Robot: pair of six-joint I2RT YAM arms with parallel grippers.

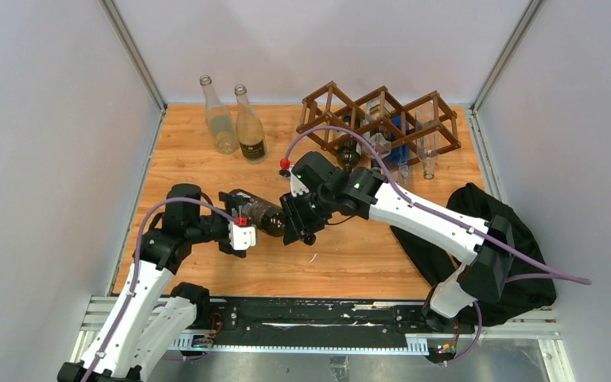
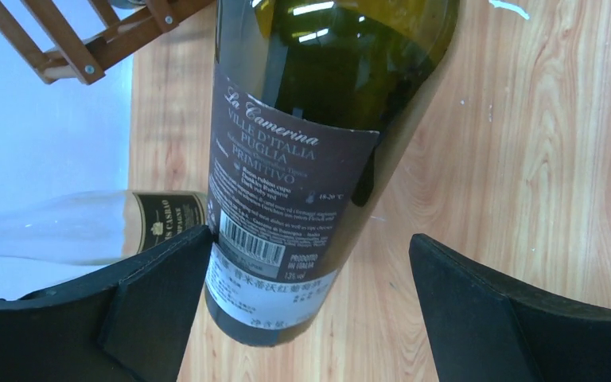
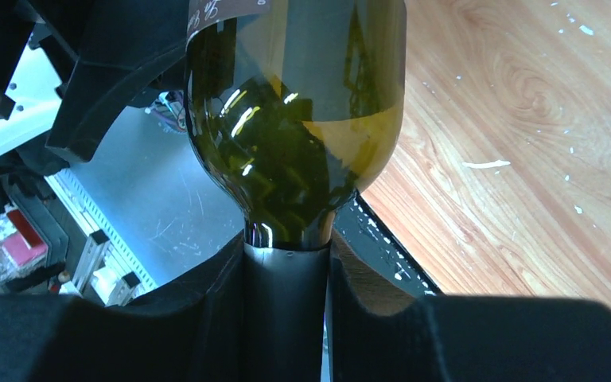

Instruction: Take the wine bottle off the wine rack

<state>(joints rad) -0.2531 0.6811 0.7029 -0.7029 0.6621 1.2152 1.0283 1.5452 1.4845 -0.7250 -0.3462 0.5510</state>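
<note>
My right gripper (image 3: pixel 286 263) is closed on the neck of the wine bottle (image 3: pixel 294 143); both pads press the dark sleeve of the neck just below the shoulder. The bottle is dark green glass with a brown label; it lies on its side over the table (image 1: pixel 350 255), neck towards my right arm, base towards my left.

My left gripper (image 1: pixel 239 227) stands wide open around the base end. One finger (image 2: pixel 159 294) sits right at the label's edge, and I cannot tell whether it touches; the other is apart from the glass, with bare wood showing between.

Bottle position: near the middle of the table, between my two grippers; out of the wine rack (image 1: pixel 382 119) and well apart from it.

Further back, the rack stands at the far right of the table; it is a dark wooden lattice, three cells across, with other bottles (image 1: pixel 428 155) lodged in it, some clear, one dark. Left of the rack, at the far edge, two bottles (image 1: pixel 249 127) stand upright side by side; one is clear, the other carries a dark label. A black cloth (image 1: pixel 517 239) lies at the right edge, beside my right arm.
</note>
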